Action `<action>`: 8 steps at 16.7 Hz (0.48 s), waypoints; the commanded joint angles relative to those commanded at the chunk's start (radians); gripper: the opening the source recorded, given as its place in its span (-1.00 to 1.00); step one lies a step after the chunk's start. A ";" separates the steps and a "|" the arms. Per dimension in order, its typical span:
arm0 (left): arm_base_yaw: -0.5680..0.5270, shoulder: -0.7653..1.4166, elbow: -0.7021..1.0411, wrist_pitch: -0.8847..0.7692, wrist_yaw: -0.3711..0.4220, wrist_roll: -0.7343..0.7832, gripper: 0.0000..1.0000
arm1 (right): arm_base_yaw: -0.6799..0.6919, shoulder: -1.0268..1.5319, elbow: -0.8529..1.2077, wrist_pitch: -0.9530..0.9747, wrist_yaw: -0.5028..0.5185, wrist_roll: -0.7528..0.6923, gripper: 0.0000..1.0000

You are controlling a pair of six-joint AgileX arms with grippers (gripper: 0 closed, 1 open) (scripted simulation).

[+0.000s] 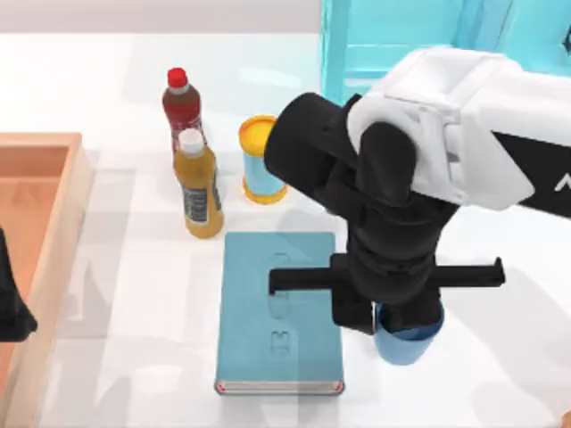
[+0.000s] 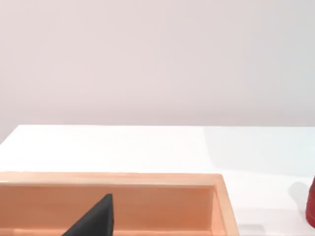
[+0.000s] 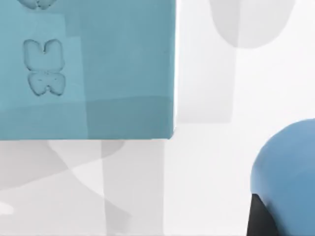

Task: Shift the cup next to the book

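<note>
Cup (image 1: pixel 409 341) sits on the white bench (image 1: pixel 500 357) just right of the book (image 1: pixel 279 312), near the book's lower right corner, a narrow strip of bench between them — close, not touching as far as the top view shows. Right gripper (image 1: pixel 401 312) is directly above the cup and covers most of it; only the cup's lower wall shows beneath the black wrist. Right wrist view has the cup's blue side (image 3: pixel 288 172) with a dark finger (image 3: pixel 257 216) against it, and the book's corner (image 3: pixel 98 73) across a gap of bench. Fingers look closed on the cup, though the contact itself is mostly hidden. Book lies flat, long side running up the top view, white page edge and reddish corners at the bottom end. Above the book: blue canister with yellow ends (image 1: pixel 261 160), orange bottle (image 1: pixel 198 185), red bottle (image 1: pixel 182 104). Wooden tray (image 1: pixel 53 214) at the bench's left edge. Left gripper (image 1: pixel 11 303) is parked over the tray — can't tell its finger state; one dark tip (image 2: pixel 96 219) shows in the left wrist view.
</note>
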 joint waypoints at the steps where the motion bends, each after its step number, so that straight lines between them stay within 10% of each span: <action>1: 0.000 0.000 0.000 0.000 0.000 0.000 1.00 | -0.002 0.001 -0.041 0.043 0.000 -0.003 -1.00; 8: 0.000 0.000 0.000 0.000 0.000 0.000 1.00 | -0.010 0.006 -0.172 0.180 0.001 -0.008 -1.00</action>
